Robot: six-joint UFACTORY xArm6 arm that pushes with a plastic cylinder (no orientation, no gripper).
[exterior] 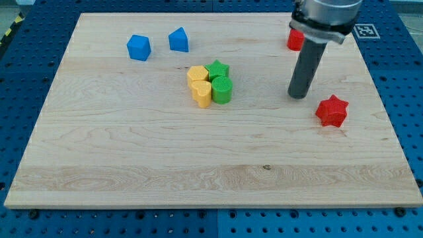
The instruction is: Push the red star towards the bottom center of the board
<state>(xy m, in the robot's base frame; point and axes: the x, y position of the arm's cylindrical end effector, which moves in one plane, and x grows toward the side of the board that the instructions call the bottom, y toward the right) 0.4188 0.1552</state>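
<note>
- Pale wooden board [132, 165] lies on a blue perforated table [410, 99], which frames it on every side; a black-and-white marker tag [364, 30] shows at the view's top right corner.
- Coming down from the view's top right, the arm's grey mount [325, 14] carries a straight dark rod [305, 69]; my tip [299, 96] meets the board right of centre.
- No jaws belong to this rig: the arm ends in the rod alone.
- Red star [331, 110], the block the task names, sits near the board's right edge, about halfway down, just beside my tip to its right and slightly toward the view's bottom, with a narrow strip of wood showing between them.
- Partly hidden behind the rod and mount, a second red block [293, 39] stands near the top edge; its shape cannot be made out.
- Four blocks huddle in a touching cluster near the board's centre, well left of my tip: a yellow block [196, 74] and a green star [217, 69] at the back, a yellow heart-like block [202, 93] and a green rounded block [222, 89] in front.
- Two blue blocks stand apart toward the top left: a blue cube-like block [139, 47] and, to its right, a blue pointed block [178, 39].
</note>
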